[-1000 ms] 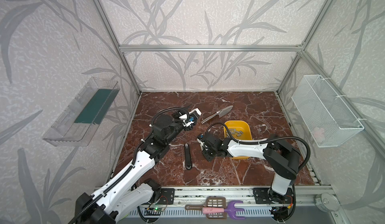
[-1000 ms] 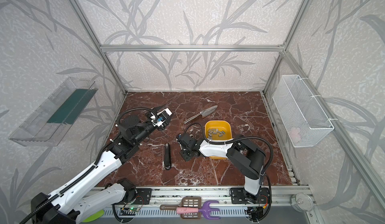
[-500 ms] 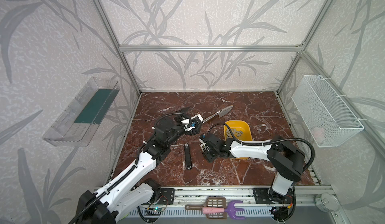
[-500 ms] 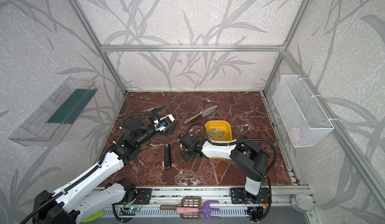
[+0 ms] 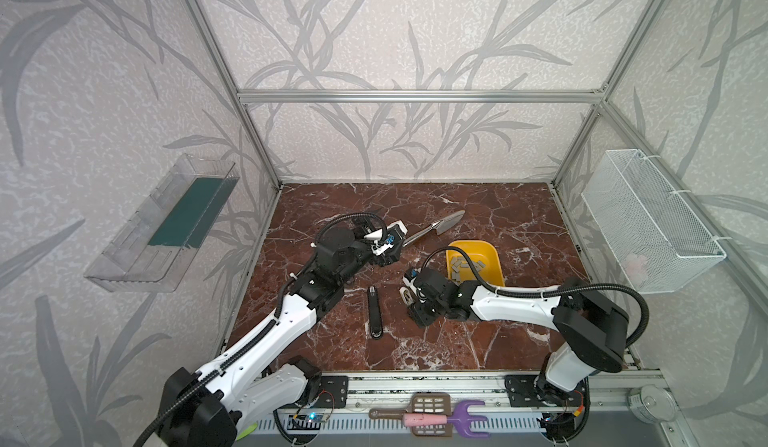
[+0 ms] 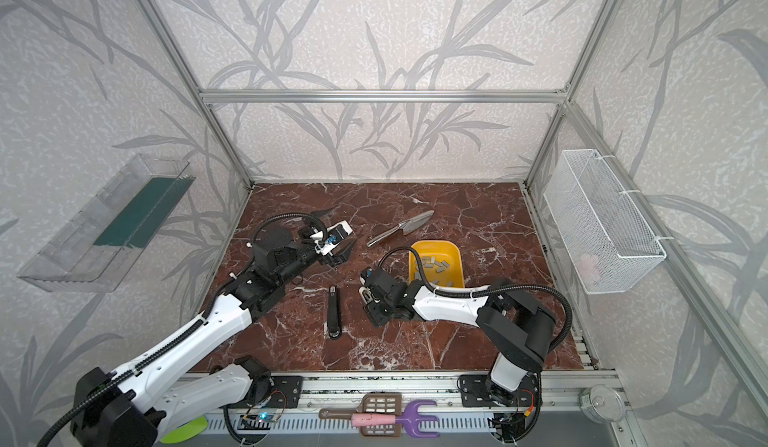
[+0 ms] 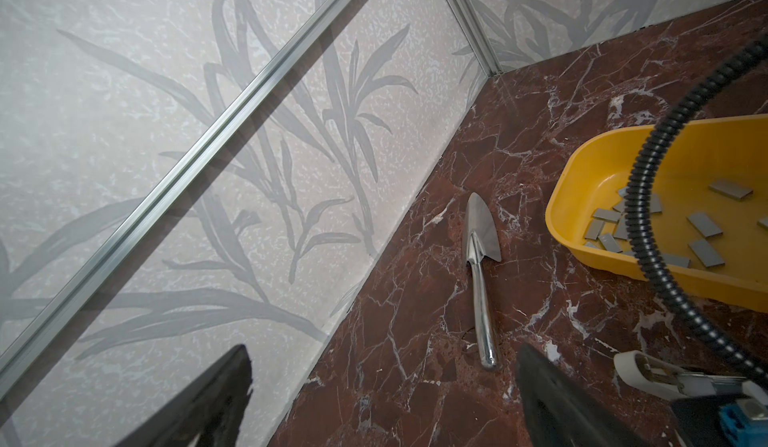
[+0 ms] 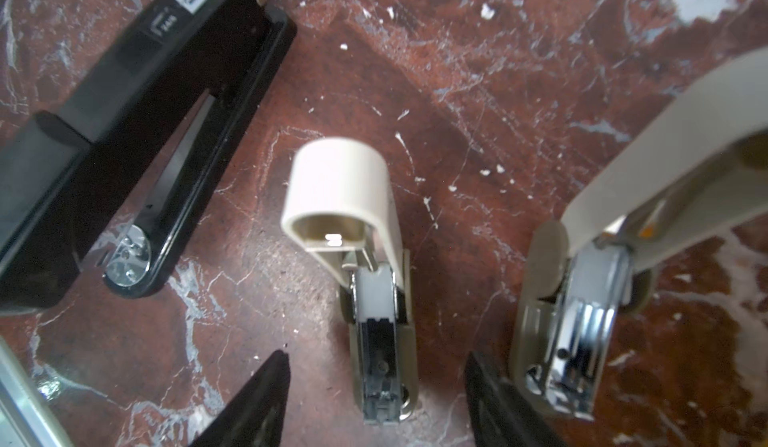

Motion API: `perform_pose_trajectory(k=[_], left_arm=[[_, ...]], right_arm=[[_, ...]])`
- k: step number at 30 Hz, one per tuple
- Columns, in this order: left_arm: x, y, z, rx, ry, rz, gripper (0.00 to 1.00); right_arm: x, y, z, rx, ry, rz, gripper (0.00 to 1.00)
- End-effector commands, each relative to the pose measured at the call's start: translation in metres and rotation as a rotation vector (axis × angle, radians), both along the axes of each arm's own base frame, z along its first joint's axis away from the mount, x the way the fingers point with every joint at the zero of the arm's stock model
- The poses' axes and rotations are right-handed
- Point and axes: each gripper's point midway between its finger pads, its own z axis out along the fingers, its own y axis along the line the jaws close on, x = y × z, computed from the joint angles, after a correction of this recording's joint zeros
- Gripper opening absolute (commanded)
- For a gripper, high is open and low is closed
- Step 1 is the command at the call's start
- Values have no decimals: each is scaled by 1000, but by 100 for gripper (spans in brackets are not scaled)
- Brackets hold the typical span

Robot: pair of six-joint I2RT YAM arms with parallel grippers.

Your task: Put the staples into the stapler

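A small beige stapler (image 8: 376, 299) lies on the marble floor with its lid swung up and its magazine bare. My right gripper (image 8: 376, 386) is open, one finger on each side of its end, touching nothing. A second beige stapler (image 8: 577, 307) lies open beside it, and a black stapler (image 5: 375, 312) lies to the left. Grey staples (image 5: 467, 266) lie loose in the yellow tray (image 5: 496, 266). My left gripper (image 5: 392, 253) hovers open and empty behind the staplers, near the tray (image 7: 582, 166) and its staples (image 7: 702, 224). In both top views the right gripper (image 6: 370, 303) partly hides the beige staplers.
A shiny metal trowel (image 5: 436, 226) lies behind the left gripper, its handle end close to the fingers. The right arm's black cable (image 7: 648, 199) arches over the tray. A wire basket (image 5: 648, 216) hangs on the right wall and a clear bin (image 5: 166, 224) on the left.
Both grippers have opened. The left gripper has also sunk a little. The staplers lie where they were.
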Motion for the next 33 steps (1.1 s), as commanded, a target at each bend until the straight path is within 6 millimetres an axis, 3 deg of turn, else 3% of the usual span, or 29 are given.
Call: perform_pose_trajectory(k=[1,7,10,15,21,24,26,29,31,33], left_arm=[[6,10,3,62,-7,51,99],[7,12,4,82,-35,56,99],[8,15,5,87,-43,74,94],[3,6,-14,148,3,5,90],[-4,-1,-35,331,-6,-106,86],[-37,2,-47,523,133,-273,87],[-72,14,-51,655,273,-402,86],[-88,31,-49,770,309,-425,85],[-97,42,-65,868,328,-437,84],[-107,57,-94,1016,368,-461,83]], right_arm=[[-6,5,2,64,42,-16,65],[-16,11,-2,107,102,-4,64],[-20,16,-5,126,130,2,62],[-16,12,-5,122,112,-16,60],[-4,0,15,104,2,-48,61],[1,-6,33,125,-57,-59,62],[4,-13,47,144,-110,-73,63],[13,-28,71,177,-221,-125,66],[17,-40,87,219,-285,-166,70],[16,-50,107,269,-345,-177,73]])
